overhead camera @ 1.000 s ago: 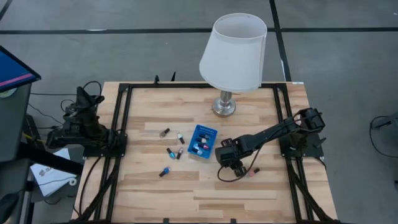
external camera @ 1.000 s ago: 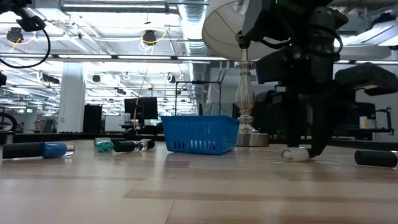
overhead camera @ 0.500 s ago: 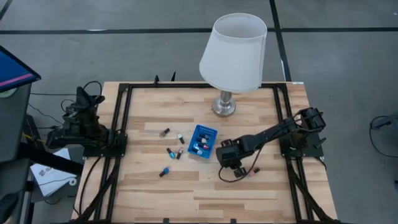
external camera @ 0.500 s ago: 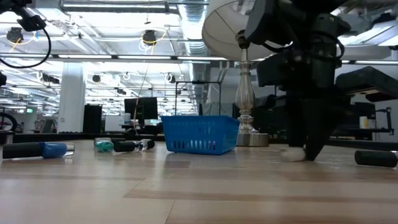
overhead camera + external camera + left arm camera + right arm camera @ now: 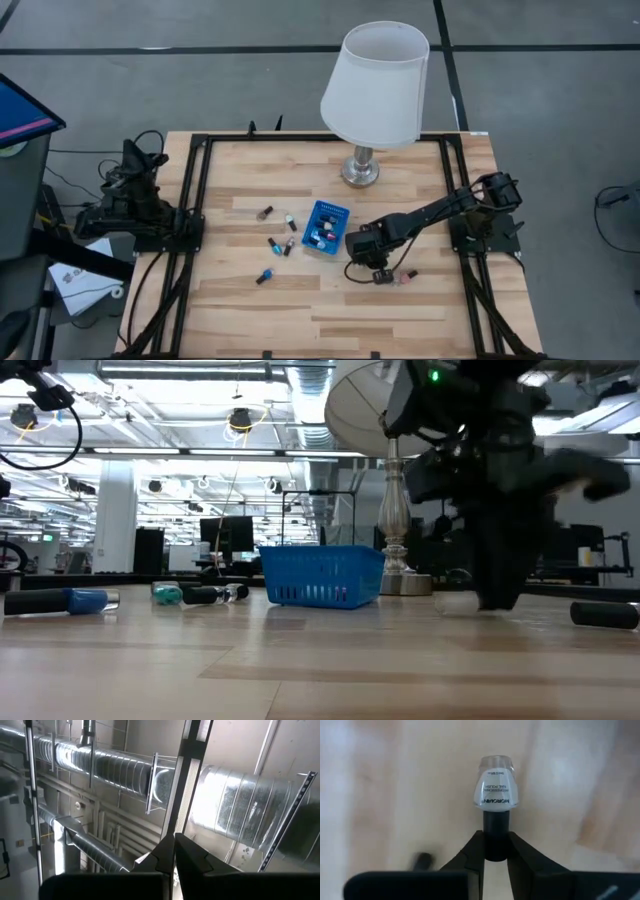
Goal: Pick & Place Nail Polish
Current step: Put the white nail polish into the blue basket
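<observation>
the right gripper [image 5: 490, 851] pinches the dark cap of a pale nail polish bottle [image 5: 493, 790] just beside the blue basket [image 5: 326, 227], which holds some bottles, while several others [image 5: 277, 243] lie beyond it, unsorted.

White nail polish bottle [image 5: 493, 791] with black cap pinched in right claw [image 5: 492, 851], right of the blue basket [image 5: 326, 226]. Several bottles inside basket; five loose bottles [image 5: 277, 244] lie left of it, one [image 5: 404, 276] further right.
</observation>
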Action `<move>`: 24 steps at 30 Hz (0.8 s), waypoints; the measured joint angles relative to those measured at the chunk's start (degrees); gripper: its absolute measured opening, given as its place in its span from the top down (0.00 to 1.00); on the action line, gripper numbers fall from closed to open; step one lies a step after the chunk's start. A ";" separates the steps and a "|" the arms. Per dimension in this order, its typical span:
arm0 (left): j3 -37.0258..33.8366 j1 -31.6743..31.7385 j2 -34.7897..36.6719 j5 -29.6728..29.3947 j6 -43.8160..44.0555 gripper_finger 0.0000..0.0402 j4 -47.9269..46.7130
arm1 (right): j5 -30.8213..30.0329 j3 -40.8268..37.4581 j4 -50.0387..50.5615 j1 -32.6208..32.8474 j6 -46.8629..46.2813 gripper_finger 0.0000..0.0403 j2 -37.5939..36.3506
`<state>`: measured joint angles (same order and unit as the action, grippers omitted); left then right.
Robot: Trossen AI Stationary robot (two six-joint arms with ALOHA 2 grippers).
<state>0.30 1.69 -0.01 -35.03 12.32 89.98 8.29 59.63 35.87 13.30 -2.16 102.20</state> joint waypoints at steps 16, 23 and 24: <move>0.67 0.00 0.00 0.07 -0.04 0.98 0.03 | -9.32 16.04 3.41 -14.95 -5.17 0.89 -3.85; 2.43 0.00 -0.02 0.09 -0.04 0.98 0.02 | -9.79 25.93 13.00 -18.23 -5.28 0.89 8.04; 2.70 0.00 -0.02 0.17 -0.04 0.98 0.02 | -9.79 26.89 14.19 -18.34 -4.65 0.89 9.42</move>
<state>2.99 1.69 -0.03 -34.86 12.27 90.00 -1.50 86.52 50.06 -5.04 -6.81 111.62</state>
